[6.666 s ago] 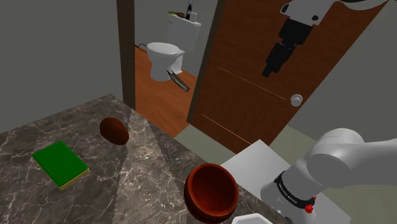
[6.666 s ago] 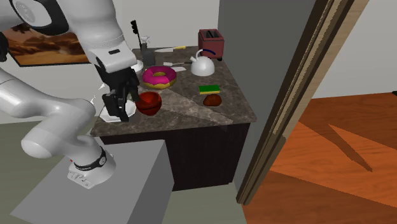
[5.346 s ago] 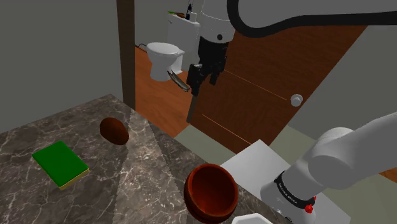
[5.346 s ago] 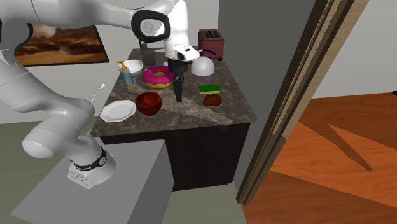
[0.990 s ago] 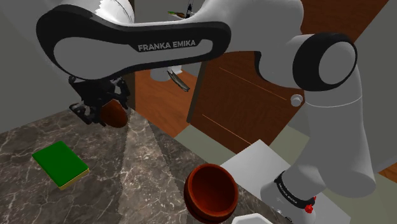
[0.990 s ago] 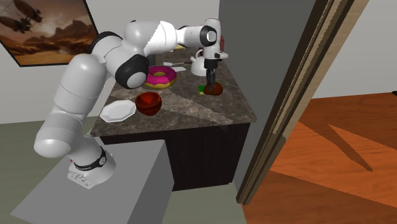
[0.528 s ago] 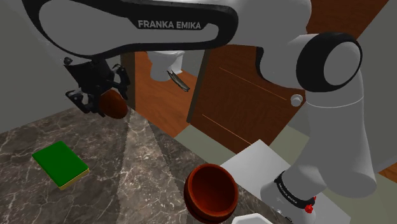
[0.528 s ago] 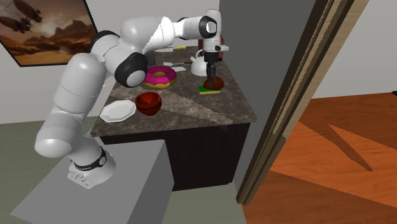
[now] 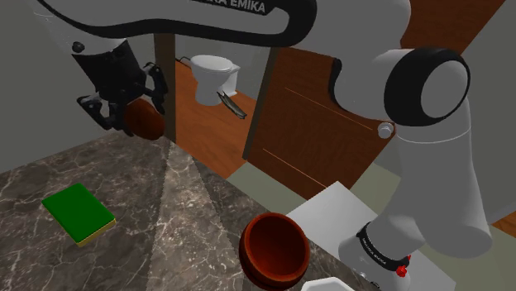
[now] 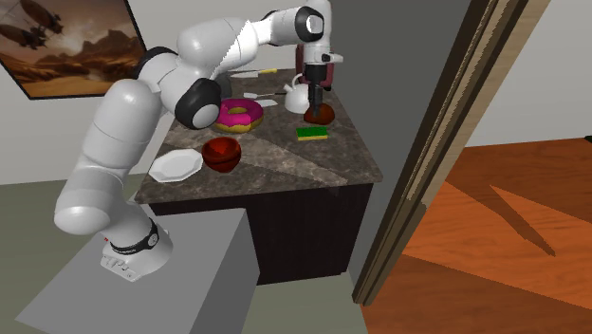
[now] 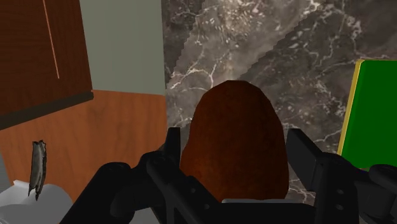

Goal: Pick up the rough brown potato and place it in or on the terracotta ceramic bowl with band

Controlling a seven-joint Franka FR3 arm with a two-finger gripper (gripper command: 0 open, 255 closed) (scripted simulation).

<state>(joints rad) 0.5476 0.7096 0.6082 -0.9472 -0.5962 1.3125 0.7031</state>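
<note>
The brown potato (image 9: 150,123) hangs in the air above the dark marble counter (image 9: 182,219), and my gripper (image 9: 135,121) is shut on it. In the wrist view the potato (image 11: 232,143) sits clasped between the two black fingers (image 11: 174,145), with the counter a little way below it. The terracotta bowl (image 9: 275,248) stands near the counter's front edge, toward the stand. In the second exterior view the gripper (image 10: 317,107) holds the potato (image 10: 321,115) above the counter's far right part, well away from the bowl (image 10: 221,153).
A green sponge (image 9: 78,213) lies on the counter under and beside the lifted potato. A pink donut (image 10: 236,115), a white plate (image 10: 175,165) and a white kettle (image 10: 297,96) share the counter. A brown door (image 9: 331,99) stands open beyond the counter's edge.
The gripper has risen straight up with the potato held in it, lifting it off the counter. The bowl and the sponge have not moved.
</note>
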